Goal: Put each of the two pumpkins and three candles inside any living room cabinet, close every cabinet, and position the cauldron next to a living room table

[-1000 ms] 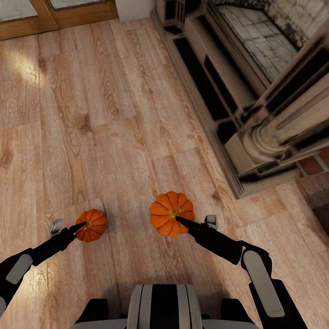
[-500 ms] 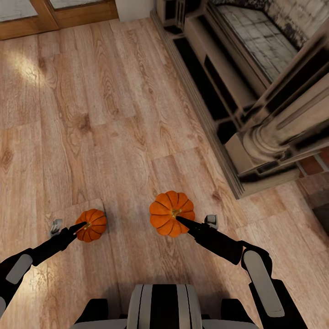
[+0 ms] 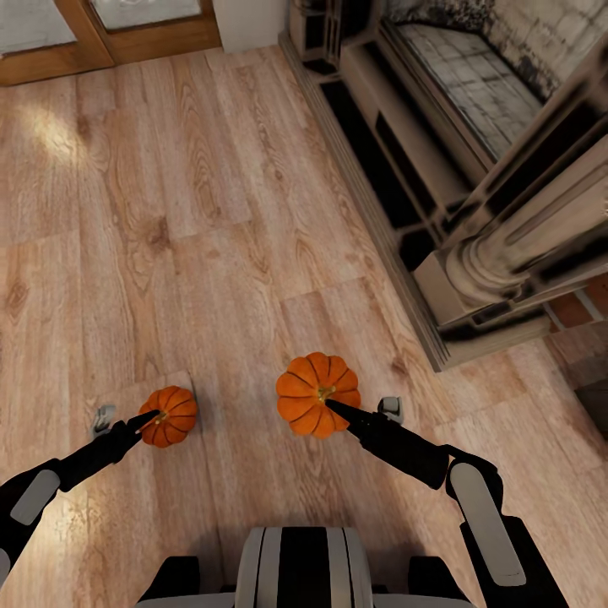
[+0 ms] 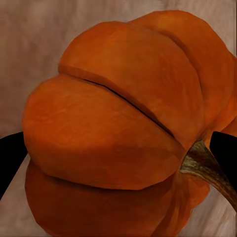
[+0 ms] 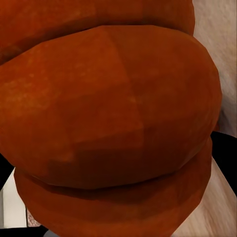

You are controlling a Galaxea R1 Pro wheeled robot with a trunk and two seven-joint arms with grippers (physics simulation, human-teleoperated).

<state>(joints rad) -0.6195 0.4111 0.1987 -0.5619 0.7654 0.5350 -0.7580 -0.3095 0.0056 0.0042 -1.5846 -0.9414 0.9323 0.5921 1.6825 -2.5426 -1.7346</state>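
No writing or label shows anywhere; both arms reach low and forward, the left pincer (image 3: 150, 420) clamped on the smaller pumpkin (image 3: 170, 415) at lower left, the right pincer (image 3: 335, 409) clamped on the bigger pumpkin (image 3: 317, 393) at lower centre. Bare wood floor (image 3: 169, 211) lies open across the left and middle, while the stone fireplace surround (image 3: 473, 253) hems in the right edge.
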